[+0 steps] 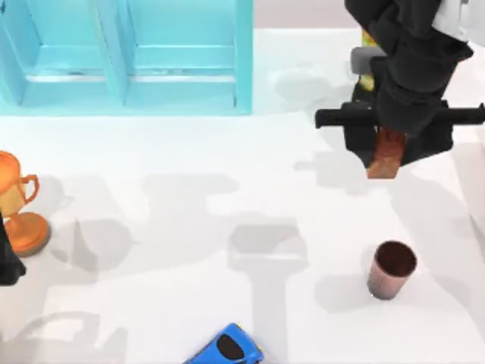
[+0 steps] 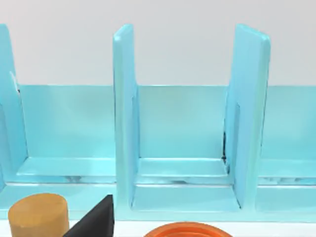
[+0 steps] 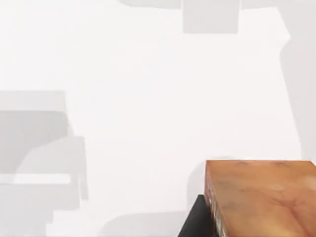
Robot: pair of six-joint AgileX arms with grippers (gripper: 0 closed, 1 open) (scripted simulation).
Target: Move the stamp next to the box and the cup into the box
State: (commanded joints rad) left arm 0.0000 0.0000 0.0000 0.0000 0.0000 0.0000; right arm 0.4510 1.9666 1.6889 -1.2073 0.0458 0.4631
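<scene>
Two black fingers of the right gripper (image 1: 386, 155) clamp the reddish-brown speckled stamp (image 1: 387, 154), right of the light-blue partitioned box (image 1: 242, 61), beyond the ribbed brown cup (image 1: 392, 270).

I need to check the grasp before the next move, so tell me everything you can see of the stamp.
The stamp is a small reddish-brown block with a mottled, speckled surface that looks like polished stone or wood. In the top view it hangs beneath the right gripper, its upper part hidden by the black gripper body, its lower end tilted slightly toward the top view's left. It looks lifted above the white table, right of the blue box. The right wrist view shows a flat orange-brown face with a dark finger beside it.
</scene>
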